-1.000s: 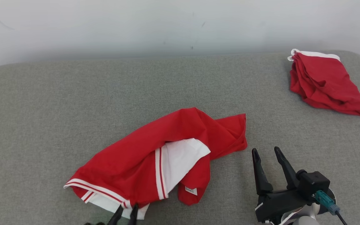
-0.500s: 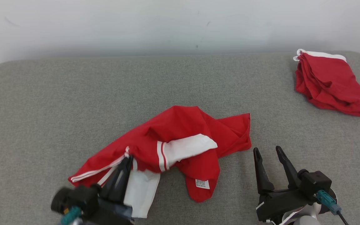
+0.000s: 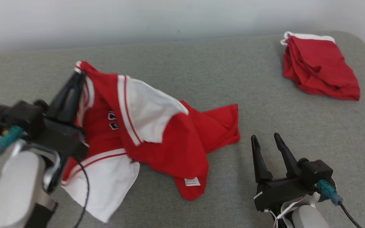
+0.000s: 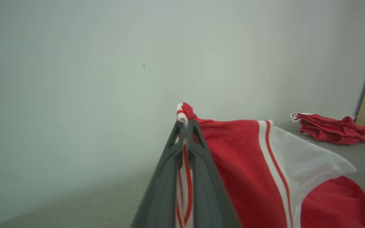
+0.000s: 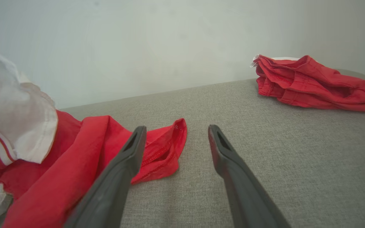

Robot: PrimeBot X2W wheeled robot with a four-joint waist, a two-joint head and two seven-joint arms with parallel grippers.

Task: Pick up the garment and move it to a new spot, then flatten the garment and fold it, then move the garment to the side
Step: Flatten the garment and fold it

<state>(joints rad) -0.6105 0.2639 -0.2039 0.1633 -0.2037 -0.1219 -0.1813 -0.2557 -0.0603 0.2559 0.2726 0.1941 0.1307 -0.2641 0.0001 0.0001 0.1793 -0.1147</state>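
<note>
Fingers (image 4: pixel 165 177) of your left gripper (image 3: pixel 78 75) were pinched shut on a striped edge of the crumpled red-and-white cloth sports garment (image 3: pixel 169 142). Your right gripper (image 3: pixel 265 136) stood spread wide, holding nothing, near the garment's red corner. You were in the flattening step: one end hung raised at the left, while the rest trailed on the grey woven-fabric surface (image 3: pixel 201 79). Next, you would likely let go of the raised end. Note the white striped panels, dark lettering and small white label (image 3: pixel 192 181).
</note>
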